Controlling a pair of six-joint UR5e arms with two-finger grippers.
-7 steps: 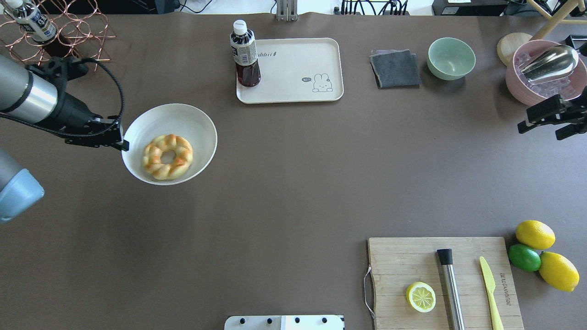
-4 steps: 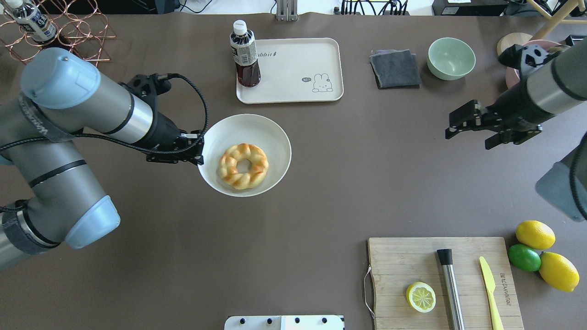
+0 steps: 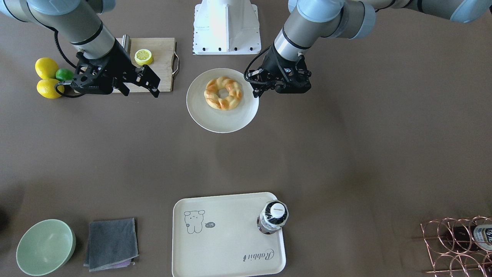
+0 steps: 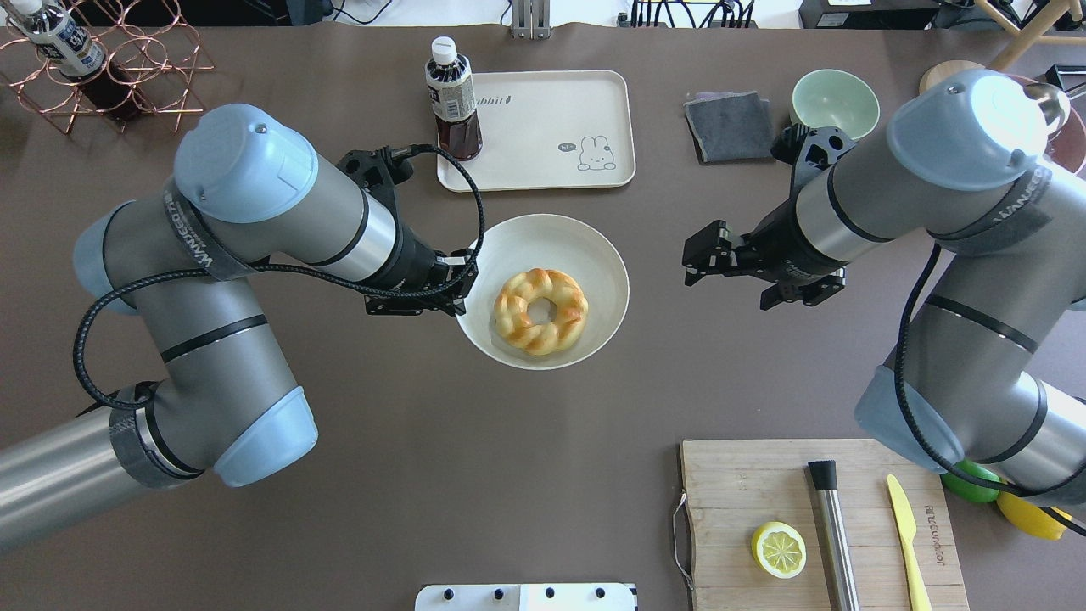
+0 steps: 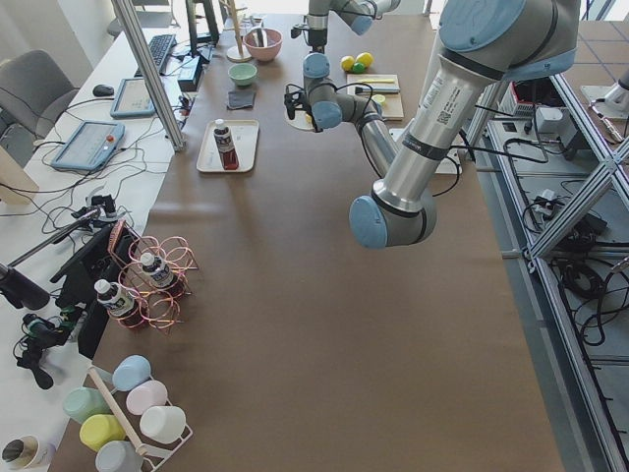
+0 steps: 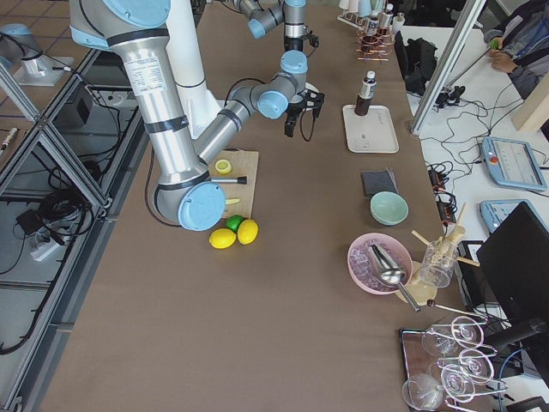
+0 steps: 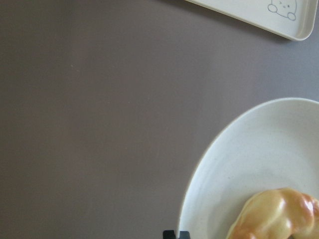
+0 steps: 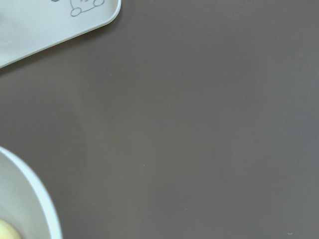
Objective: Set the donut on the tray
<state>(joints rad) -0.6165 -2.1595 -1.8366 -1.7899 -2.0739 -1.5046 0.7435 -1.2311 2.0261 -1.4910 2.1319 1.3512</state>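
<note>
You had the left end effector (image 4: 462, 287) pinched shut on the plate's (image 4: 594, 246) rim, its fingertips mostly hidden there. The donut (image 4: 540, 311) lay on that plate, not on the tray (image 4: 543, 127), which sat apart with a bottle (image 4: 451, 102) on one corner. Your right end effector (image 3: 141, 91) hung wide open and empty over the table (image 4: 543, 441); its wrist view cut the donut to a sliver

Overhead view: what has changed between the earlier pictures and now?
The left hand, holding the plate by its rim, carried it and the donut rightward, close to the tray. The open right hand came in leftward toward the plate. The tray, bottle and board stayed put.
</note>
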